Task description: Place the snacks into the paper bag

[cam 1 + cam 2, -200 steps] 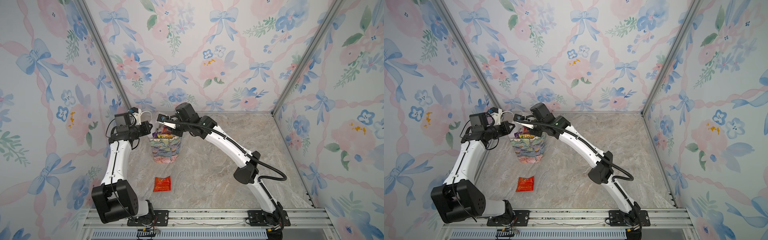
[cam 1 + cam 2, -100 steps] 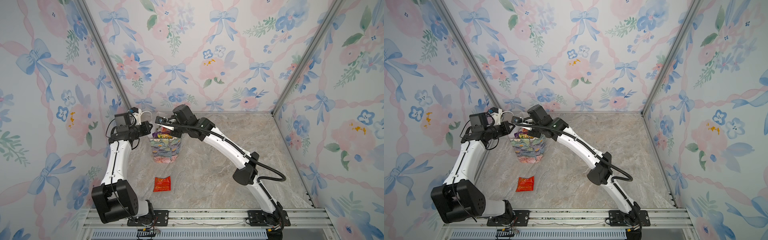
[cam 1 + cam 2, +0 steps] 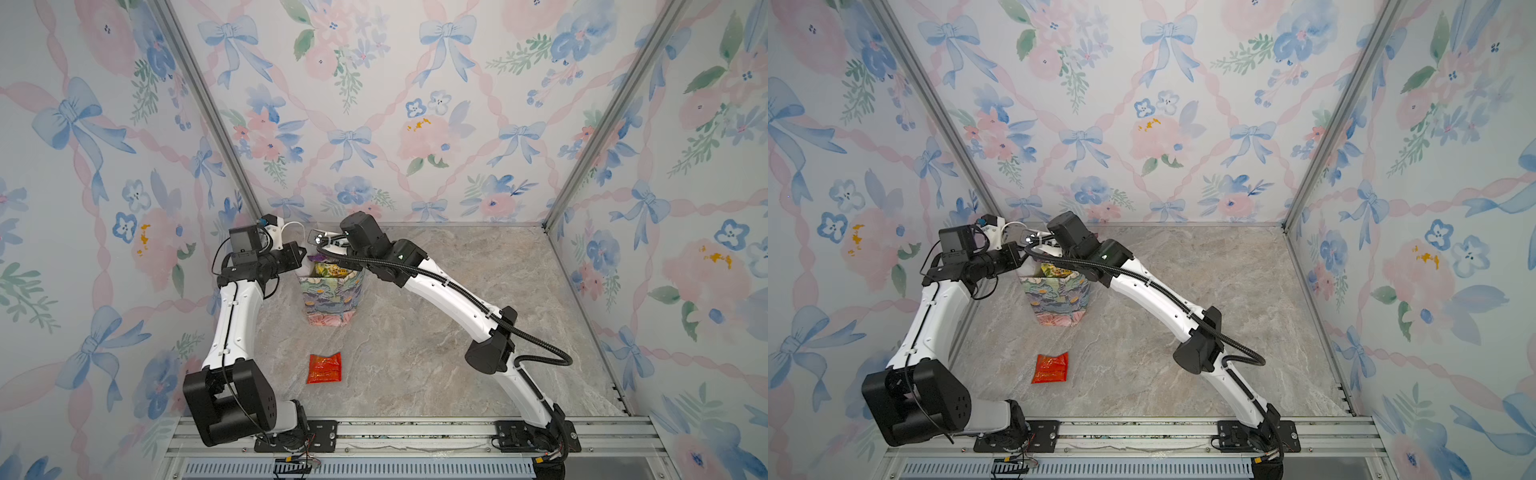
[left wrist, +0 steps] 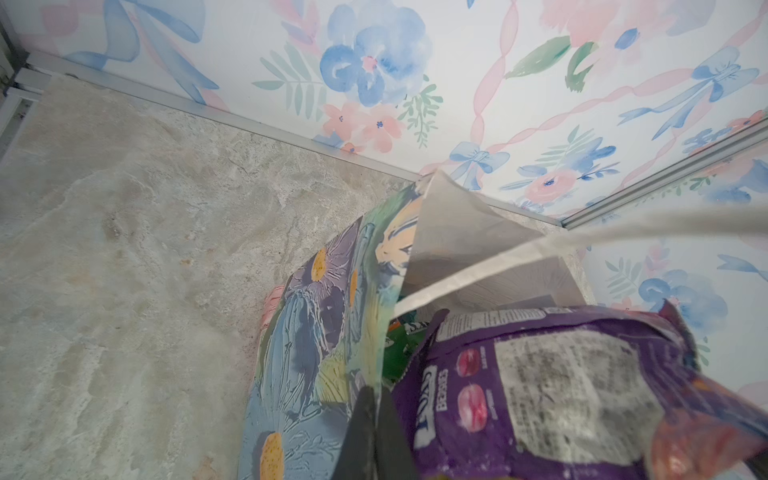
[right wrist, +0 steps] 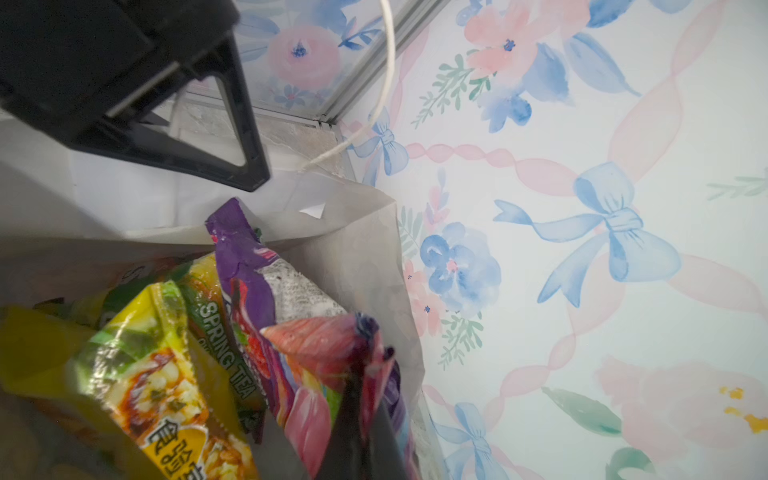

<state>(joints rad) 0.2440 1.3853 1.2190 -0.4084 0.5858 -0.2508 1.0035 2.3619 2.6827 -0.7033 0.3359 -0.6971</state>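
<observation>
The paper bag (image 3: 332, 297) (image 3: 1059, 301) stands upright at the far left of the table. My left gripper (image 4: 377, 392) (image 3: 300, 258) is shut on the bag's rim (image 4: 415, 249), one finger outside the wall and one inside. Several snacks stick out of the mouth: a yellow packet (image 5: 145, 374), a green one (image 5: 224, 332) and a purple one (image 5: 249, 257) (image 4: 540, 382). My right gripper (image 5: 368, 386) is shut on the purple packet's upper corner inside the bag's mouth. A red-orange packet (image 3: 324, 368) (image 3: 1050, 368) lies flat on the table in front of the bag.
The back wall (image 3: 415, 166) and the left wall (image 3: 124, 208) stand close behind and beside the bag. The bag's white cord handle (image 5: 386, 83) loops up near the corner post. My left gripper's black body (image 5: 124, 83) hangs over the bag's left rim. A metal rail (image 3: 415, 432) runs along the front.
My right wrist has shifted a little left and toward the front over the bag's mouth, and its jaws have closed on the purple packet. The left arm and the red-orange packet have not moved.
</observation>
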